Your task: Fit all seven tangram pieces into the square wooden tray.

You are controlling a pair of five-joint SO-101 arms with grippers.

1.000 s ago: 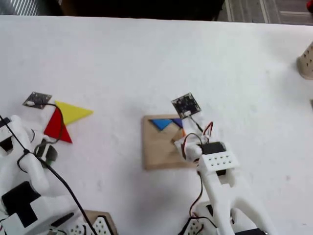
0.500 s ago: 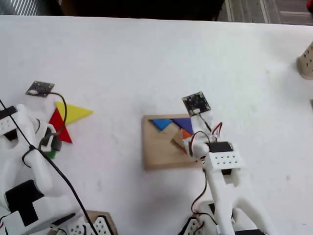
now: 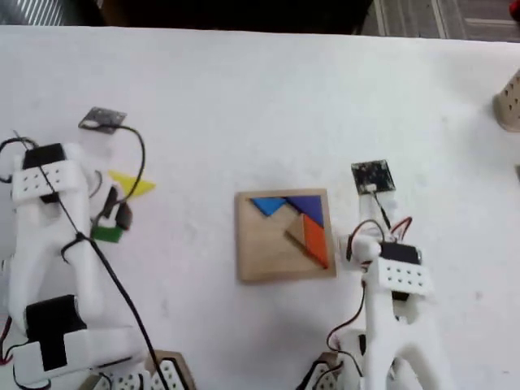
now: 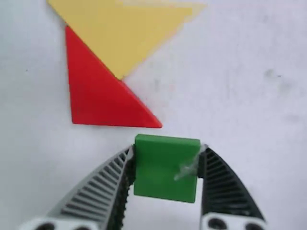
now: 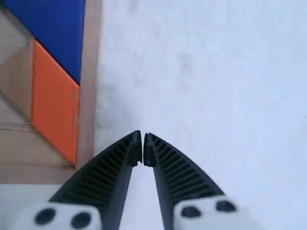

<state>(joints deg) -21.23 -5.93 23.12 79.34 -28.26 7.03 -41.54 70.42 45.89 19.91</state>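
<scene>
left wrist view: the left gripper (image 4: 166, 152) is clamped on the green square (image 4: 165, 165), with one jaw on each of two opposite edges. whether the square rests on the table (image 3: 244, 97) or is lifted off it cannot be told. the red triangle (image 4: 100, 96) lies just beside the square, its sharp corner almost at the square's far edge. the yellow triangle (image 4: 124, 33) touches the red one along a side.

in the high view the square sits under the left arm, well apart from the tray (image 3: 241, 244). the tray holds a light blue triangle (image 3: 268, 205), a dark blue triangle (image 3: 307, 207) and an orange piece (image 3: 315, 236), all packed toward its far and right sides. the near left part looks like bare wood.

the right gripper (image 5: 143, 143) has its jaws together, over the table just beside the tray's edge and off the tray.

the step in hand is likely carrying the square to the tray. to do it well, the arm should lift straight up first so the square does not drag the red corner. the clamp needs to be firm and the piece flat, since the hold is only on thin edges. it should come down with the sides lined up to the gap it is meant for, low before release, and not bump the seated pieces. the shut right gripper is close to the tray, so the approach is best made from the left side.
</scene>
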